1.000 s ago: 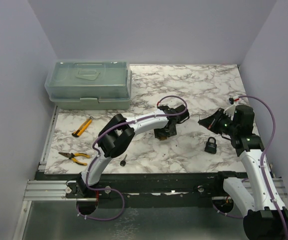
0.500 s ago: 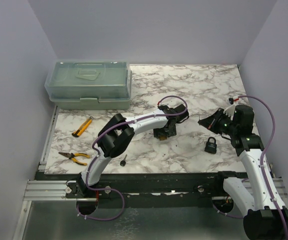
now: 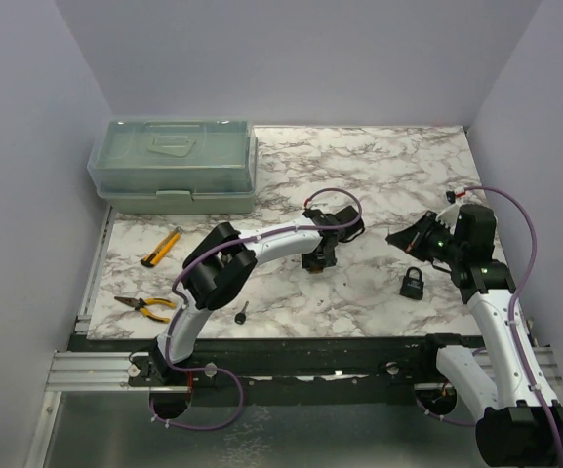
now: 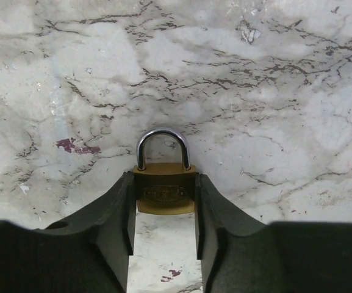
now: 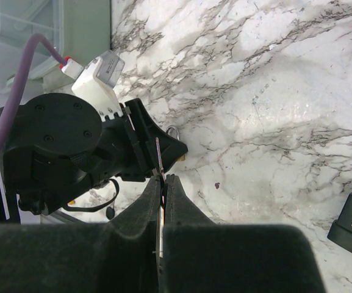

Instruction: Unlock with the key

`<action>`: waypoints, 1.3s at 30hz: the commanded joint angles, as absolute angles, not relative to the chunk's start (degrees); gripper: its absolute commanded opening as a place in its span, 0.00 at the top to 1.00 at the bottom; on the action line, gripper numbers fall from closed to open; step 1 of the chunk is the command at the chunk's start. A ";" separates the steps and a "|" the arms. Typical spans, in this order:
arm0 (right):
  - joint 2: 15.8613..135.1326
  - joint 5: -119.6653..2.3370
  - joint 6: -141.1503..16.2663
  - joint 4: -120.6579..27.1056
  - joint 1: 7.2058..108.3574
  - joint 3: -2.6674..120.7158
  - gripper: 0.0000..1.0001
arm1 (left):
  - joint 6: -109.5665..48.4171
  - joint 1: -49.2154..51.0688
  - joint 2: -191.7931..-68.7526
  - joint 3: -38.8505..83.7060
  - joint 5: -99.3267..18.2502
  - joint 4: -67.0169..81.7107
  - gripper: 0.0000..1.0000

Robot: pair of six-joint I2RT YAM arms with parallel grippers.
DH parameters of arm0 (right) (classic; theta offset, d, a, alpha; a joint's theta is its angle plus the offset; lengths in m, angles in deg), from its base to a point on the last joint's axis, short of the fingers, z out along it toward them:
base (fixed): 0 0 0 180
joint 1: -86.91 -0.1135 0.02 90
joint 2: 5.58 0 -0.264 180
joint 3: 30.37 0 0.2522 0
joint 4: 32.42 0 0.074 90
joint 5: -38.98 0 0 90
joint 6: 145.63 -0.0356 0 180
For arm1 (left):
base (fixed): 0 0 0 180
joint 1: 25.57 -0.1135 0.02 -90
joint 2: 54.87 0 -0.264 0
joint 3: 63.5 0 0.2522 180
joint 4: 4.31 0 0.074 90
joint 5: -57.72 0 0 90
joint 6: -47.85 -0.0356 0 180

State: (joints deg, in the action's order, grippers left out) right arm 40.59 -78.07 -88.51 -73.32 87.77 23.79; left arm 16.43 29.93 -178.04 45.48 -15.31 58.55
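Observation:
A brass padlock (image 4: 163,194) with a steel shackle lies flat on the marble table (image 3: 379,166) near its middle. My left gripper (image 4: 163,183) is shut on it, one finger (image 4: 118,213) pressed to each side of the body. In the top view the left gripper (image 3: 318,257) covers that lock. The right gripper (image 5: 163,178) is shut on the key (image 5: 158,155). Only the thin metal blade shows beyond the tips, pointing at the left wrist. In the top view the right gripper (image 3: 395,237) hovers to the right of the left one, apart from it.
A black padlock (image 3: 413,284) stands near the right arm. Another small black-headed key (image 3: 242,312) lies by the front edge. Yellow-handled pliers (image 3: 146,306) and a yellow utility knife (image 3: 161,247) lie at the left. A green toolbox (image 3: 174,166) sits at the back left.
The left jaws have narrowed onto the brass padlock, and the left arm has shifted slightly to the left. The right arm has not moved.

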 commanded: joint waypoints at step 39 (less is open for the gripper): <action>37.23 -91.74 -97.64 -62.04 88.05 16.25 1.00 | 15.51 23.41 -151.07 25.25 -19.41 43.88 1.00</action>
